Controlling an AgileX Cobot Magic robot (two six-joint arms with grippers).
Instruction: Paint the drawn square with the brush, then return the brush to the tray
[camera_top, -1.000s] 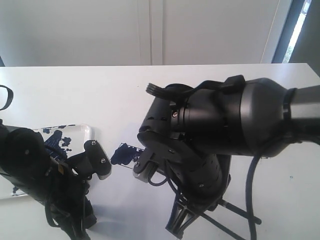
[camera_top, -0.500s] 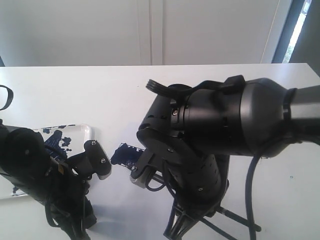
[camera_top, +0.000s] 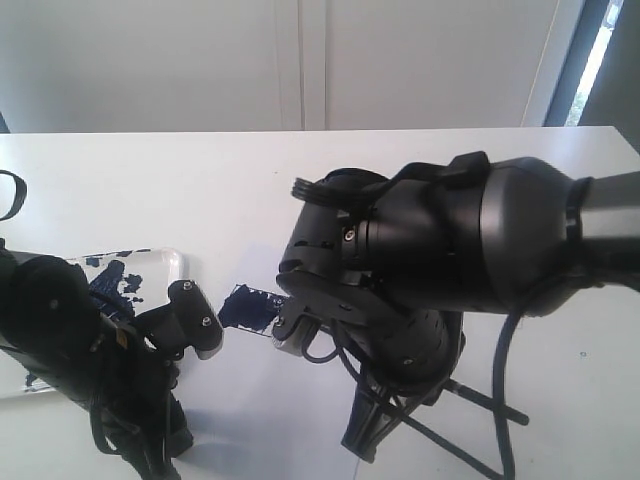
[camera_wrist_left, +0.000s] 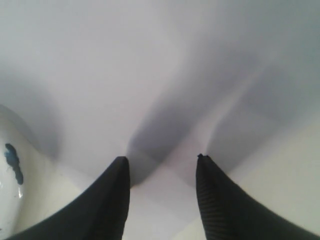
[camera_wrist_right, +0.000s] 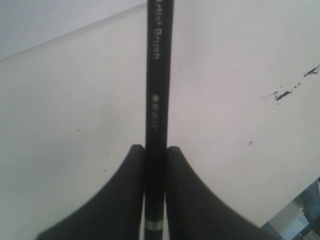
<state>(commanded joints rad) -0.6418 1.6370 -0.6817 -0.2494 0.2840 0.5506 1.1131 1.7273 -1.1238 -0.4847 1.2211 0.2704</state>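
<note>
The drawn square (camera_top: 247, 307) shows as a blotchy navy patch on the white surface, partly hidden behind the right arm (camera_top: 450, 250). In the right wrist view my right gripper (camera_wrist_right: 155, 148) is shut on the brush (camera_wrist_right: 158, 75), a thin black handle with pale lettering that runs out past the fingertips. A silver band (camera_wrist_right: 154, 225) sits between the fingers. The bristles are not visible. The tray (camera_top: 172, 262), smeared with navy, lies at the left, and its rim (camera_wrist_left: 12, 200) shows beside my left gripper (camera_wrist_left: 161, 159). That gripper is open and holds nothing. In the exterior view the left gripper (camera_top: 197, 322) sits between tray and square.
The bulky right arm covers the table's middle, and a black cable (camera_top: 503, 400) hangs from it. A few small dark marks (camera_wrist_right: 290, 90) dot the white surface in the right wrist view. A wall and window edge (camera_top: 590, 60) lie behind the table.
The right arm's wrist has shifted, its lower part swinging right, and more of the navy square's near side shows. The left arm has not moved.
</note>
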